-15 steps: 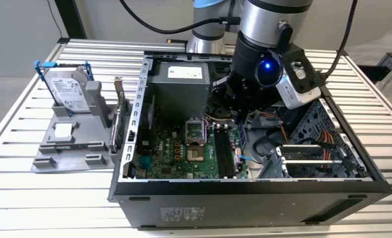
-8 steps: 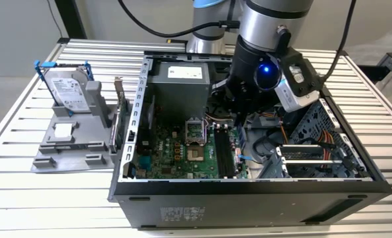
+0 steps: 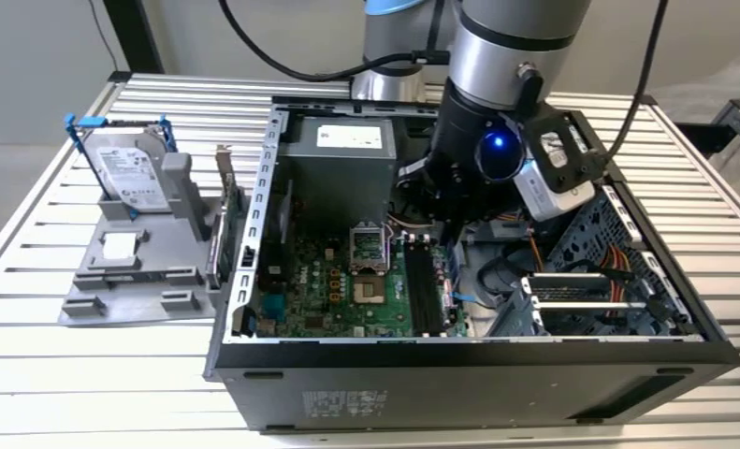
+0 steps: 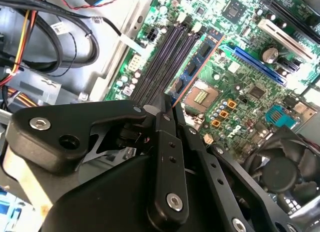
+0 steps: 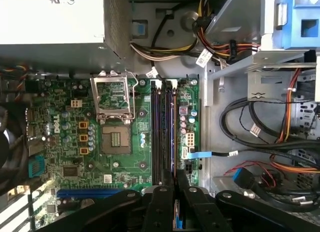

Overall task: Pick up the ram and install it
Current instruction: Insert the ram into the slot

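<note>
We see black two-finger gripper [image 4: 167, 110] clamped on slim dark blue-green ram stick [image 4: 197, 60], edge-down over long dark memory slots [image 5: 162, 134] of green motherboard [image 5: 125, 157]. Risk, we judge: stick tilted, misses slot, binds, stresses board.

table: slatted metal bench [image 3: 45, 346] | wall: pale, plain [image 3: 33, 47] | light: even, soft

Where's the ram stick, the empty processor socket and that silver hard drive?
ram [image 4: 190, 67], second wrist view, on a black chip.
processor socket [image 5: 116, 139], first wrist view, on its middle.
hard drive [image 3: 133, 176], exterior view, on its labelled face.
</note>
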`<state>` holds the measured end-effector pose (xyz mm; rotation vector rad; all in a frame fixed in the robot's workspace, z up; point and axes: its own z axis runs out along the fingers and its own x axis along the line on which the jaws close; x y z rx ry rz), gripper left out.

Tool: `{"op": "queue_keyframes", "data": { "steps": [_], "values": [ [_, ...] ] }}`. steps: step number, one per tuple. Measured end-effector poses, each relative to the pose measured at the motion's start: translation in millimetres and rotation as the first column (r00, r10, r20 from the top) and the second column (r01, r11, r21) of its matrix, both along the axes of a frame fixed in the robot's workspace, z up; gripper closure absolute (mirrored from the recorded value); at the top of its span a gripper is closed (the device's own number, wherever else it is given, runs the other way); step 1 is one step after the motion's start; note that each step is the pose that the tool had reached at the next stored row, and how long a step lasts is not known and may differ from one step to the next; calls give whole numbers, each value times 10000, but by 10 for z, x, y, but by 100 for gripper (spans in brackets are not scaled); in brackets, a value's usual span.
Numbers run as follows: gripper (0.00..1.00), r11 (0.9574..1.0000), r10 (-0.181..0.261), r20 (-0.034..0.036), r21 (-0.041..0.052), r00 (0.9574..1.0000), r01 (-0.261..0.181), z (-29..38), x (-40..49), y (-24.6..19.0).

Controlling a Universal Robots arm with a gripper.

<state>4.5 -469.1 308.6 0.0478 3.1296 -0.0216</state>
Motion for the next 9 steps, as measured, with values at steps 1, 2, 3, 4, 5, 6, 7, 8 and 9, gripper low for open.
{"op": "queue_keyframes", "data": {
  "steps": [1, 2, 3, 4, 5, 6, 7, 8, 9],
  "values": [
    [100, 10000, 0, -1, 1, 10000, 0, -19, 0, 0],
    [100, 10000, 2, -1, 0, 10000, -2, -37, 1, 1],
    [100, 10000, 4, -1, 0, 10000, -4, -54, 2, 2],
    [100, 10000, 7, -2, -2, 10000, -7, -73, 3, 4],
    [100, 10000, 8, -2, -1, 10000, -8, -91, 6, 4],
    [100, 10000, 7, -2, 1, 10000, -7, -111, 7, 5],
    [100, 10000, 5, -1, 1, 10000, -5, -128, 8, 6],
    [100, 10000, 5, -2, -1, 10000, -5, -146, 10, 7],
    [100, 10000, 7, -2, -1, 10000, -7, -165, 14, 9]
  ]
}}
